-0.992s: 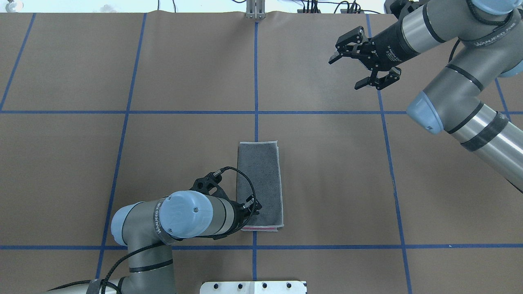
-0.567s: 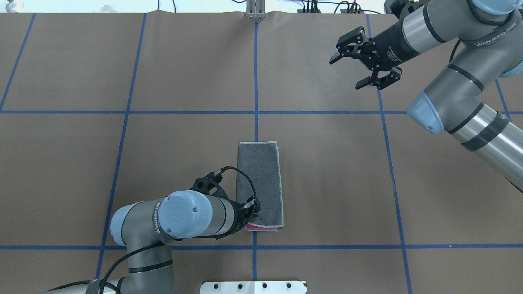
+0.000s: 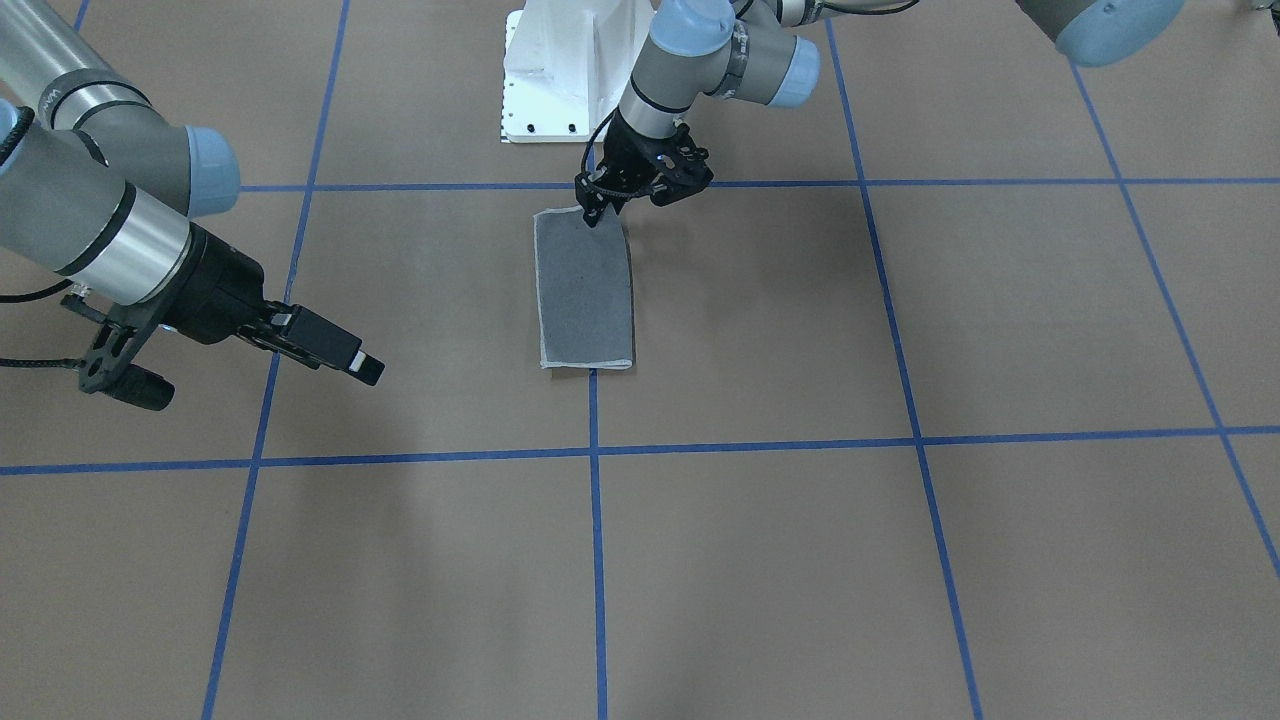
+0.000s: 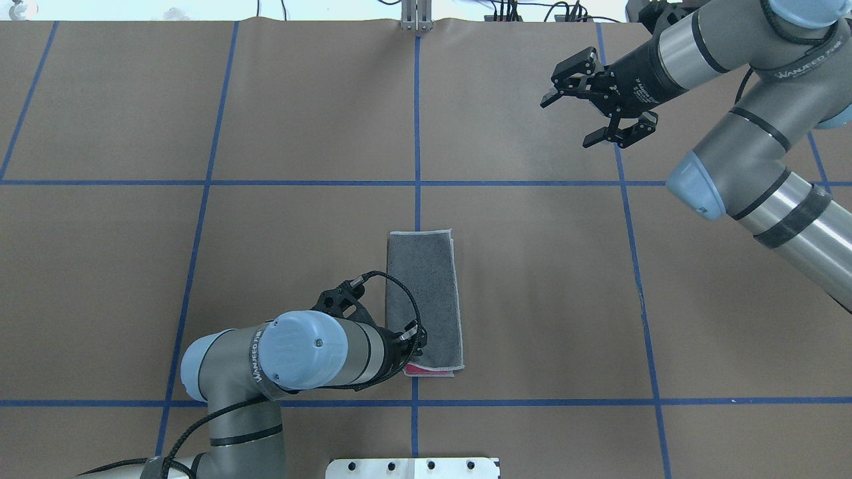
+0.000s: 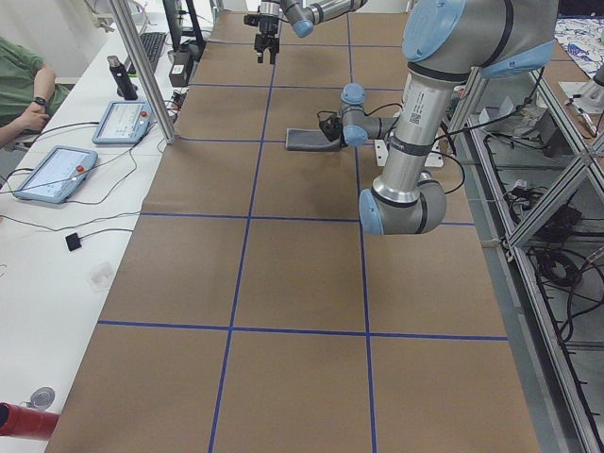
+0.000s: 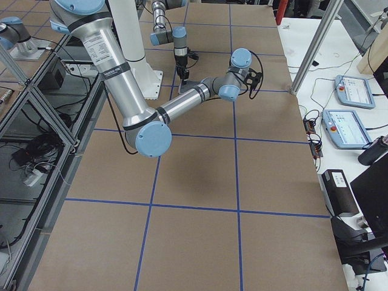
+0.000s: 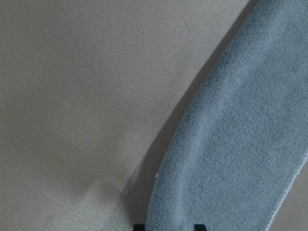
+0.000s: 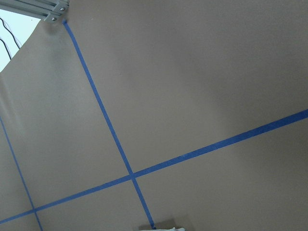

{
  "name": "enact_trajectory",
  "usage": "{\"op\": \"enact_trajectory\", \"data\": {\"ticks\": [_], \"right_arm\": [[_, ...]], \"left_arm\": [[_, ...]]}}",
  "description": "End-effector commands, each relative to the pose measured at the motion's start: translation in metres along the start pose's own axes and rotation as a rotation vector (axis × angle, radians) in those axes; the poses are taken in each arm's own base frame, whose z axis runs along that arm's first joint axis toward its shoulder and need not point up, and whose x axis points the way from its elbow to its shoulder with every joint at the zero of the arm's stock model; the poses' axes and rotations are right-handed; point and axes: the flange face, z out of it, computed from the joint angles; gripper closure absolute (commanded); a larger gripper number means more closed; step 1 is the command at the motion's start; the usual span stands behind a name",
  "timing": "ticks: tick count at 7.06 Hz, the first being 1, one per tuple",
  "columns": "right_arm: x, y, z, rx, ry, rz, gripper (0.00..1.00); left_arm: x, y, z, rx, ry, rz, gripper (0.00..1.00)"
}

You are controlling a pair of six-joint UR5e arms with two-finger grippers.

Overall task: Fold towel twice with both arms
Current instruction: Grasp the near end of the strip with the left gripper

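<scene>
The towel [image 4: 426, 293] lies folded into a narrow strip near the table's middle, dark grey face up [image 3: 585, 300]. My left gripper [image 4: 413, 346] is part open and closing on its near left corner [image 3: 597, 213], and a pink sliver shows along the near edge. In the left wrist view the grey towel [image 7: 240, 144] curves up off the brown table between the fingertips. My right gripper [image 4: 567, 123] hangs open and empty over the far right of the table [image 3: 265, 385], well away from the towel.
Blue tape lines [image 4: 417, 133] divide the brown table cover into squares. The white pedestal base [image 4: 413, 468] sits at the near edge, just behind the towel. Tablets [image 5: 123, 121] and a person's arm [image 5: 24, 85] are on the side bench.
The left gripper has closed partway on the towel's near left corner, and more pink shows under it. The right gripper has drifted slightly to the right.
</scene>
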Motion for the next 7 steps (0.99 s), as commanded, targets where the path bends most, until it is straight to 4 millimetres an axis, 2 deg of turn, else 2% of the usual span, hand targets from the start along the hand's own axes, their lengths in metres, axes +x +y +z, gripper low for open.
{"op": "enact_trajectory", "data": {"ticks": [1, 2, 4, 7], "right_arm": [[0.0023, -0.0007, 0.0003, 0.001, 0.002, 0.001, 0.0], [0.0033, -0.0008, 0.0005, 0.0, 0.003, 0.003, 0.0], [0.0032, -0.0006, 0.0003, 0.0, 0.002, 0.001, 0.0], [0.0041, -0.0009, 0.0004, 0.001, 0.002, 0.001, 0.0]], "left_arm": [[-0.0002, 0.0124, 0.0013, -0.014, 0.0, 0.005, 0.54], [-0.0003, 0.0124, 0.0013, -0.014, 0.0, 0.005, 0.55], [-0.0002, 0.0123, 0.0013, -0.013, 0.001, 0.004, 0.69], [0.0034, 0.0129, -0.0043, -0.018, 0.01, -0.004, 1.0]]}}
